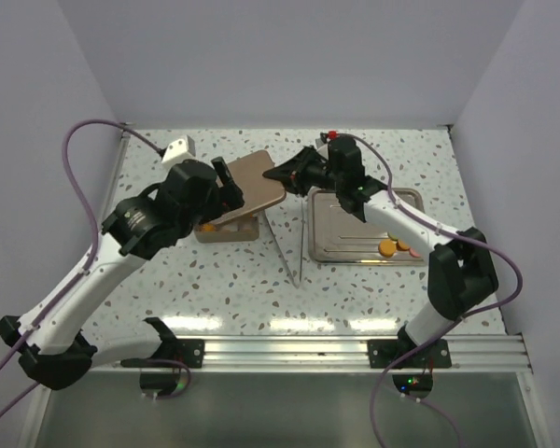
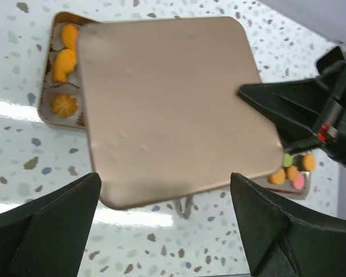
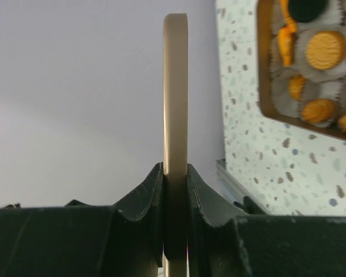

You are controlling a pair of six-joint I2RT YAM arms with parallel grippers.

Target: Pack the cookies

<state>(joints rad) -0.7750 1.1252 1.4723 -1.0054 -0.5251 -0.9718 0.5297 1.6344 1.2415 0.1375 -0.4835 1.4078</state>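
Orange cookies (image 2: pixel 63 63) sit in white paper cups inside a tan tin (image 1: pixel 226 229); they also show in the right wrist view (image 3: pixel 326 51). A few loose cookies (image 1: pixel 392 247) lie on the metal tray (image 1: pixel 341 210). My right gripper (image 1: pixel 285 175) is shut on the edge of the tan lid (image 1: pixel 257 182) and holds it in the air over the tin, partly covering it. The lid is seen flat in the left wrist view (image 2: pixel 173 109) and edge-on between the right fingers (image 3: pixel 176 86). My left gripper (image 2: pixel 164 231) is open and empty, above the lid's near edge.
Metal tongs (image 1: pixel 294 252) lie on the speckled table between tin and tray. A small white camera (image 1: pixel 180 147) sits on my left wrist. White walls enclose the table on three sides.
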